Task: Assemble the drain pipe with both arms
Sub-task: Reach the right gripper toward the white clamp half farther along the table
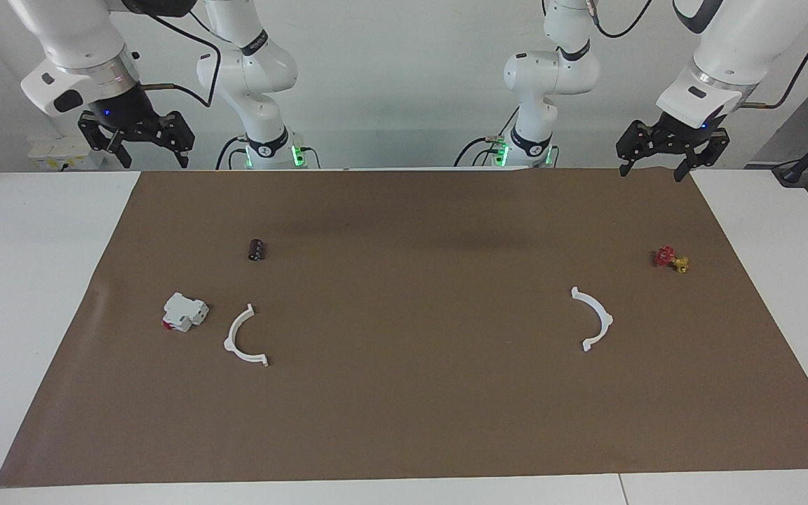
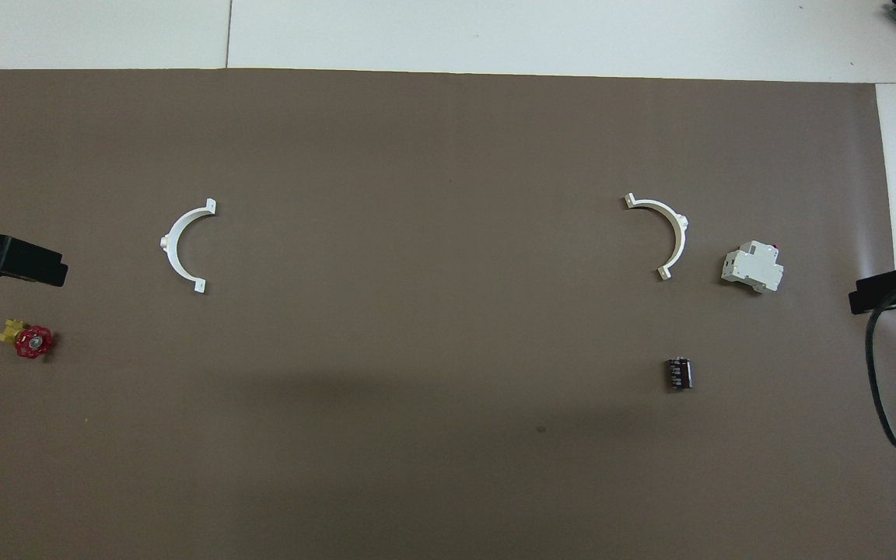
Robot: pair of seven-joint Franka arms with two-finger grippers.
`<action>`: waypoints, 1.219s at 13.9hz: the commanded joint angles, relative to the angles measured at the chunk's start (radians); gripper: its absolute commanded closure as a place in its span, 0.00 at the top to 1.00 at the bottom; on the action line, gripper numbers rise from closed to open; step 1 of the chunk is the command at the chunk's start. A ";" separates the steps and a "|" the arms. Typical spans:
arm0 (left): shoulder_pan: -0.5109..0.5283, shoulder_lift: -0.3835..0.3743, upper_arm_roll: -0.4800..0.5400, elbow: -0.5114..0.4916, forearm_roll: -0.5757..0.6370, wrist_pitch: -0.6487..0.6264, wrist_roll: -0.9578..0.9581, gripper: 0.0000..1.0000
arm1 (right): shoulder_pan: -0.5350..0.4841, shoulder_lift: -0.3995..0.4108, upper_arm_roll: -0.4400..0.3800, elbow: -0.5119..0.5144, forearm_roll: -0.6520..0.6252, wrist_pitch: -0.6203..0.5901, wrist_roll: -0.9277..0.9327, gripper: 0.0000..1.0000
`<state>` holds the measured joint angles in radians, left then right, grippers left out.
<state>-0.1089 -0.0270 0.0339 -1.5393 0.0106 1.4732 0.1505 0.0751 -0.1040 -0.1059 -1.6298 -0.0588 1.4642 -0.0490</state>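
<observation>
- Facing view: the left gripper [image 1: 661, 163] and right gripper [image 1: 139, 147] hang with fingers spread over the mat's robot-side edge; both half-rings lie untouched, well apart.
- Overhead view: one half-ring [image 2: 181, 245] sits toward the left arm's end, the other half-ring [image 2: 666, 233] beside a white block [image 2: 751, 268]; each arm should pinch mid-arc.

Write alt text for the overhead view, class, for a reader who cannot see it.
Two white half-rings lie apart on a brown mat, one toward the left arm's end, one toward the right arm's end beside a blocky white part. A small dark cylinder and a red valve lie nearer the robots.
</observation>
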 commanded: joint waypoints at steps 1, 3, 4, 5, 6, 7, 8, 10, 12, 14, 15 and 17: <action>0.005 -0.031 -0.003 -0.039 0.014 0.022 -0.011 1.00 | -0.003 -0.026 0.002 -0.035 0.023 0.025 0.021 1.00; 0.005 -0.031 -0.003 -0.039 0.015 0.022 -0.011 1.00 | -0.004 -0.025 0.000 -0.032 0.025 0.025 0.017 1.00; 0.005 -0.031 -0.003 -0.039 0.014 0.022 -0.011 1.00 | -0.017 -0.026 0.000 -0.035 0.027 0.025 0.012 1.00; 0.005 -0.031 -0.003 -0.039 0.015 0.022 -0.011 1.00 | -0.014 -0.029 0.000 -0.047 0.028 0.033 0.014 1.00; 0.005 -0.031 -0.003 -0.039 0.014 0.022 -0.011 1.00 | -0.003 -0.029 0.000 -0.059 0.028 0.071 0.020 1.00; 0.005 -0.031 -0.003 -0.039 0.015 0.022 -0.011 1.00 | -0.001 -0.028 0.000 -0.080 0.030 0.118 0.020 1.00; 0.005 -0.031 -0.003 -0.039 0.015 0.022 -0.011 1.00 | -0.001 -0.013 0.002 -0.100 0.037 0.163 0.018 1.00; 0.005 -0.031 -0.003 -0.039 0.015 0.022 -0.011 1.00 | -0.001 0.065 0.002 -0.119 0.080 0.295 0.011 1.00; 0.005 -0.031 -0.003 -0.039 0.015 0.022 -0.011 1.00 | 0.014 0.160 0.005 -0.107 0.118 0.384 0.006 1.00; 0.005 -0.031 -0.003 -0.039 0.015 0.022 -0.011 1.00 | 0.022 0.263 0.008 -0.096 0.138 0.514 -0.107 1.00; 0.005 -0.031 -0.003 -0.039 0.015 0.022 -0.011 1.00 | 0.029 0.323 0.011 -0.091 0.149 0.592 -0.170 1.00; 0.005 -0.031 -0.003 -0.039 0.015 0.022 -0.011 1.00 | 0.040 0.418 0.012 -0.091 0.151 0.711 -0.299 1.00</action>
<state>-0.1089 -0.0270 0.0339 -1.5393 0.0106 1.4732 0.1504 0.1150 0.2279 -0.0969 -1.7515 0.0645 2.1038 -0.2269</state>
